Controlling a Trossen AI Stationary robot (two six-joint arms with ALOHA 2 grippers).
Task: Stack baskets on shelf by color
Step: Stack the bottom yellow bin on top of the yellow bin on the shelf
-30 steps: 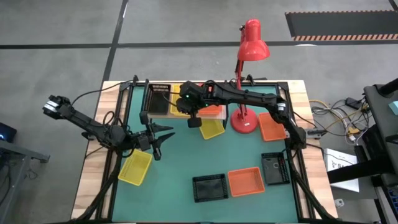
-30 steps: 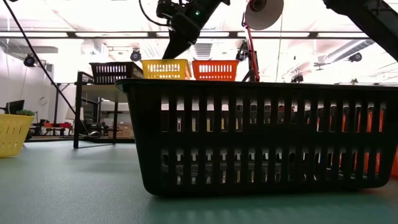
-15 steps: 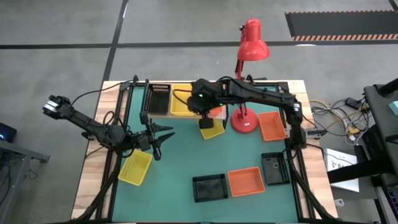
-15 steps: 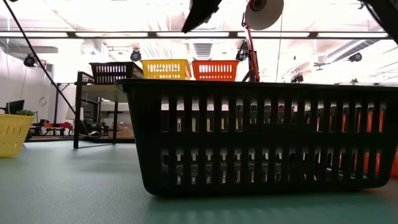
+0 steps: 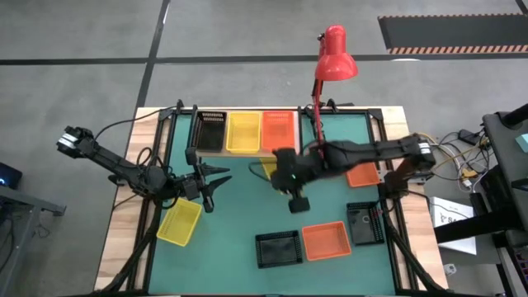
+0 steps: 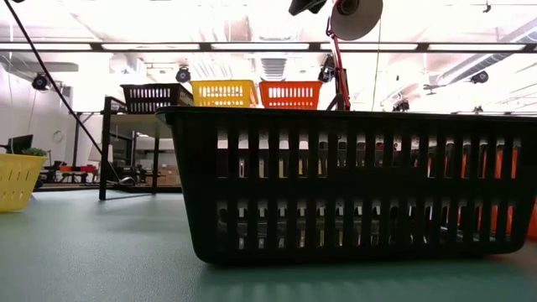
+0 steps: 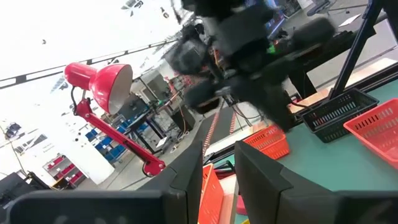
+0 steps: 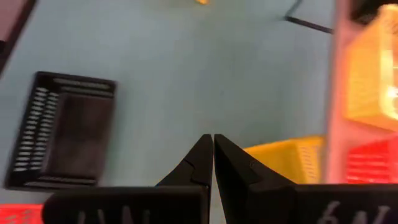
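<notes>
On the wooden shelf (image 5: 247,151) at the far edge stand a black basket (image 5: 211,130), a yellow basket (image 5: 243,132) and an orange-red basket (image 5: 277,130); they also show in the low view (image 6: 222,92). My right gripper (image 5: 298,203) is shut and empty above the table's middle, fingers pointing down (image 8: 212,149). A yellow basket (image 5: 266,169) lies partly under its arm. My left gripper (image 5: 219,183) is open and empty at the left, beside another yellow basket (image 5: 180,223). A black basket (image 5: 278,248), an orange-red one (image 5: 327,240) and a black one (image 5: 365,224) lie near the front.
A red desk lamp (image 5: 334,54) stands with its base (image 5: 323,167) right of the shelf. Another orange-red basket (image 5: 363,175) lies at the right, partly under my right arm. The front black basket fills the low view (image 6: 352,184). Bare green table lies at the centre left (image 5: 239,214).
My right gripper has left the shelf's yellow basket and gone toward the table's near edge and a little to the right, ending over the table's middle. The baskets on the shelf and on the table stay where they were.
</notes>
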